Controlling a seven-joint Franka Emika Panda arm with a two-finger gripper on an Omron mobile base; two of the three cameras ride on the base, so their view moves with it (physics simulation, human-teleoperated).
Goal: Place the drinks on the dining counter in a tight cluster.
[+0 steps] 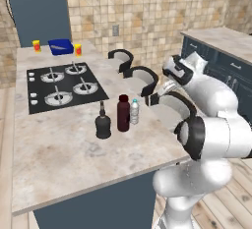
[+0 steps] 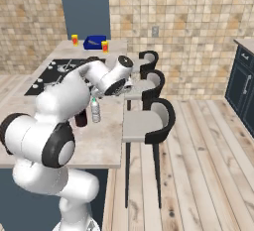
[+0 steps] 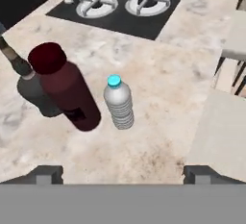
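White arm links fill the near corner of the left base view; beyond them the gripper (image 1: 156, 97) is seen just to the side of the water bottle (image 1: 134, 111), dark-red bottle (image 1: 123, 113) and black bottle (image 1: 103, 122), grouped on the worktop (image 1: 59, 149). From the right base view the water bottle (image 2: 95, 110) stands below the hand. Along the hand view the fingertips (image 3: 48, 175) are spread wide and empty, all three bottles ahead. The cluster is judged formed; only a clear retreat seems required.

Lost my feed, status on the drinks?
Gripper open, empty, above counter. Water bottle, dark-red bottle, black bottle upright, clustered. Nothing in the way.
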